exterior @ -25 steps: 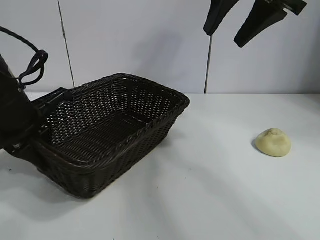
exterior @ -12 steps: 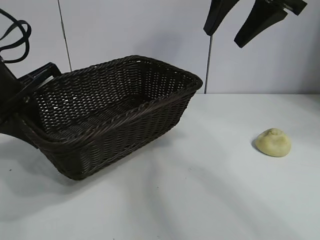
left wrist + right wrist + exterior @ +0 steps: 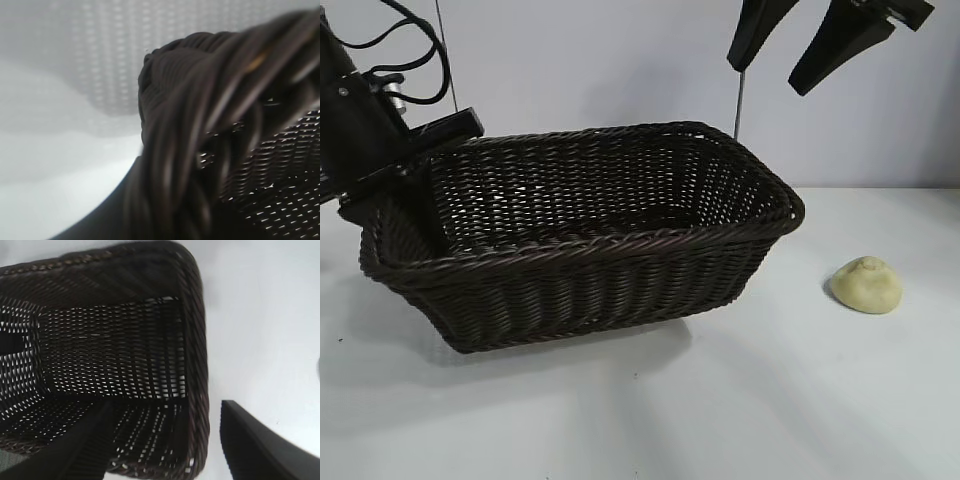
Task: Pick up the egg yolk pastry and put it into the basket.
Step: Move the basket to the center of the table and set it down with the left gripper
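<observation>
The dark brown wicker basket [image 3: 600, 245] is held left of centre above the white table, its long side facing the exterior camera. My left gripper [image 3: 408, 180] is shut on the basket's left end rim, and that braided rim [image 3: 200, 150] fills the left wrist view. The pale yellow egg yolk pastry [image 3: 866, 284] lies alone on the table to the right of the basket, apart from it. My right gripper [image 3: 767, 78] hangs open and empty high above the basket's right end. In the right wrist view its fingers [image 3: 260, 445] frame the basket's end rim [image 3: 197, 355] below.
A white wall with vertical seams stands close behind the table. Black cables [image 3: 410, 30] loop over the left arm at the upper left. Bare white tabletop [image 3: 720, 420] lies in front of the basket and around the pastry.
The left arm has swung and carried the basket to the right, so its right end now lies nearer the pastry. The right gripper and the pastry have not moved.
</observation>
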Controlling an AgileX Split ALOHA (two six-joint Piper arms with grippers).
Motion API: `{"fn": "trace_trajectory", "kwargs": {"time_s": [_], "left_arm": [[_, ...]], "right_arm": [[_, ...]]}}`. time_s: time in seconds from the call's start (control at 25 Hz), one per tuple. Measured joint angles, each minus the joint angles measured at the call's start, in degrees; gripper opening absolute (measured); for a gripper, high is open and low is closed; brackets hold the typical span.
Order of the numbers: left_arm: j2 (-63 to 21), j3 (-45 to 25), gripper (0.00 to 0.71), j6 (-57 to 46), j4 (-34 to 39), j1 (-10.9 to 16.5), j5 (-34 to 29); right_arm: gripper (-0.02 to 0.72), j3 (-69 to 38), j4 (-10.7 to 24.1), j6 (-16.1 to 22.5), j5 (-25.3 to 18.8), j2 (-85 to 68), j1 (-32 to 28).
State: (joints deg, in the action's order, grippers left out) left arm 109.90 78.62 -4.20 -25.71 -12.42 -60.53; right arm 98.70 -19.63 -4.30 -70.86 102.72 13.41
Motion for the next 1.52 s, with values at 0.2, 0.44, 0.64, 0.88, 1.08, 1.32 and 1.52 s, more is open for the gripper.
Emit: {"fn": "trace_trajectory", "kwargs": {"time_s": [0.2,0.44,0.64,0.88,1.08,1.32,1.52], "left_arm": [[4.0,7.9,0.103,6.4,1.2,0.0,-4.8],[6.9,9.6,0.103,8.2,3.3,0.0,-5.6],[9.1,9.8,0.103,8.9,2.9,0.0,-4.6],[10.8,9.8,0.103,9.8,2.8,0.0,-0.8],[12.8,10.0,0.103,9.9,2.4,0.0,-0.1],[14.3,10.0,0.103,10.2,2.0,0.0,0.4],[14.3,10.0,0.102,10.3,2.0,0.0,0.5]], "right_arm": [[0.454,0.0,0.0,0.0,0.0,0.0,0.0],[0.454,0.0,0.0,0.0,0.0,0.0,0.0],[0.454,0.0,0.0,0.0,0.0,0.0,0.0],[0.454,0.0,0.0,0.0,0.1,0.0,0.0],[0.454,0.0,-0.1,0.0,0.1,0.0,0.0],[0.454,0.0,-0.1,0.0,0.1,0.0,0.0],[0.454,0.0,-0.1,0.0,0.1,0.0,0.0]]}}
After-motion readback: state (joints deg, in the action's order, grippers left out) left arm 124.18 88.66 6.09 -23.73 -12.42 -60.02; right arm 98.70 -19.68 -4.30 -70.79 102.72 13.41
